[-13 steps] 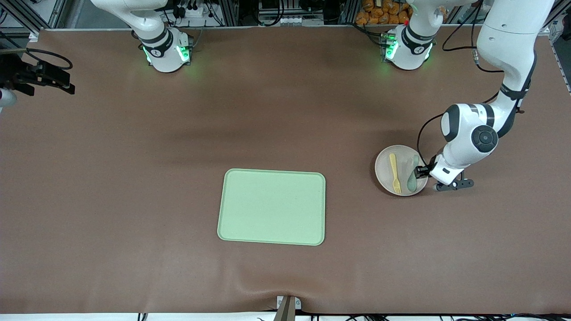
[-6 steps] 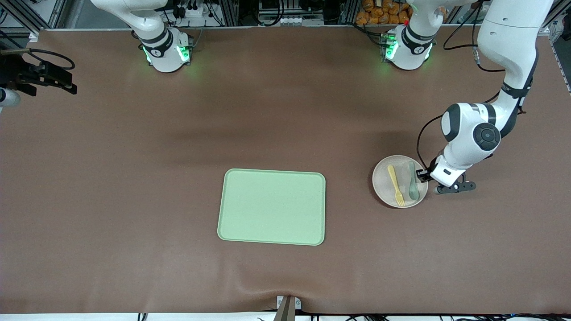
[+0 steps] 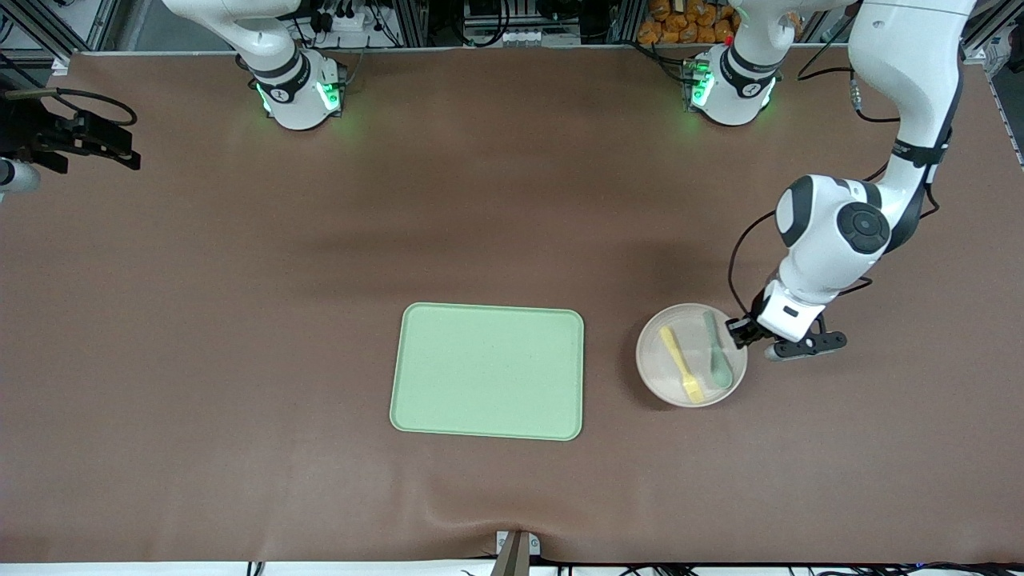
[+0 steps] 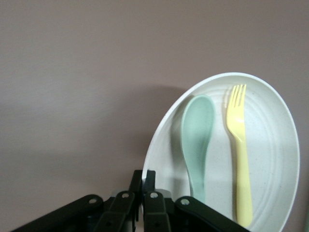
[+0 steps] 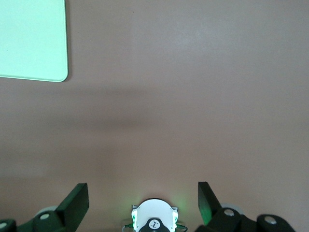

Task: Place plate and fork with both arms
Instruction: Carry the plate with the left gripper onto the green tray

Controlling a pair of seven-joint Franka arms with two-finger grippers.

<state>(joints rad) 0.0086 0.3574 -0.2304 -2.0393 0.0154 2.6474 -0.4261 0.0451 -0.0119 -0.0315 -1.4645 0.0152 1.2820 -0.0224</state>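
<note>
A brown table [image 3: 240, 320] filled the frame, seen from above. At lower right of the front view, the left gripper [image 3: 740, 330] was clenched on the rim of the plate [image 3: 660, 376], a small round off-white one, with its fingers [image 4: 145, 193] pressed close together over the edge in the left wrist view. The plate seemed to sit slightly off the table, though that was hard to judge. On the plate lay the fork [image 3: 682, 364] (pale yellow) and just beside it a teal spoon [image 3: 718, 360], side by side, the spoon closer to the gripper. A light-green tray [image 3: 488, 370] lay at lower centre, near the plate but not touching it. The right gripper [image 3: 104, 144] waited at the upper left edge of the frame, over the right arm's end of the table, its fingers [image 5: 75, 200] spread wide and holding nothing.
</note>
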